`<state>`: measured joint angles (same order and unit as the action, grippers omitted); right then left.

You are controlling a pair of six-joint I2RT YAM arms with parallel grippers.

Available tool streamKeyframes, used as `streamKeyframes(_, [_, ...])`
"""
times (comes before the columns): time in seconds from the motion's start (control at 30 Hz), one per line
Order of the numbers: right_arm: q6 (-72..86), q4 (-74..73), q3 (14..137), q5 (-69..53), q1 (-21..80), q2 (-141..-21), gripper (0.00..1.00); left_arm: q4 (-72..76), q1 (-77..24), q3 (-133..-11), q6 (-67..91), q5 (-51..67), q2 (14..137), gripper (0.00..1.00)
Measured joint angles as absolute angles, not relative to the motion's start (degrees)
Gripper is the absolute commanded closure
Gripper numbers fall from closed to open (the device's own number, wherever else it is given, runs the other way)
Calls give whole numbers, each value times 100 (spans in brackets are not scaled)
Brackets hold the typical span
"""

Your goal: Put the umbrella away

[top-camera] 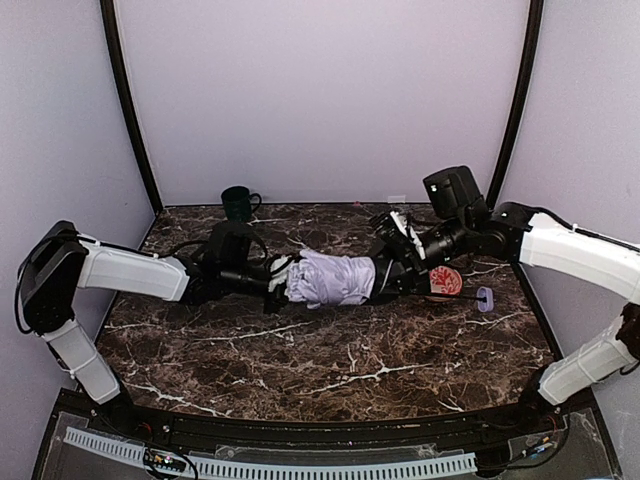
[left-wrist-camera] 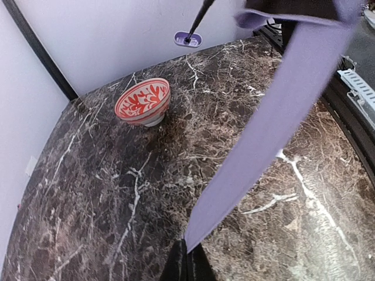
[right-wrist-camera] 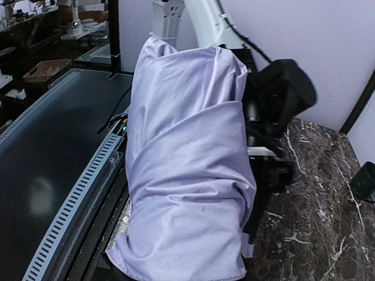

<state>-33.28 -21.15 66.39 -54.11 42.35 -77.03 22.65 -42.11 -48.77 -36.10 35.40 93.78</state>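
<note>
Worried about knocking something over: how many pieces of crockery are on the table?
2. A dark green mug at the far edge, left of centre; a red-patterned bowl just right of the umbrella. Others may be hidden behind it.

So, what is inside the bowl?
In the left wrist view, only the red pattern shows inside the bowl, and no object is visible in it. Its own near rim hides the near inner wall and perhaps part of the bottom. The top view is too small to add more.
</note>
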Motion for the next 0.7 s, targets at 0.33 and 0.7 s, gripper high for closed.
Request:
streamKeyframes(0.33, [-4860, -3157, 6646, -4580, 5177, -8685, 100, 1793, -4058, -6086, -4709, 3739, 9990, 100])
streamKeyframes(0.7, [-3551, -1424, 5900, -4431, 5151, -10121, 100, 1811, -4217, -5048, -4523, 3371, 9306, 100])
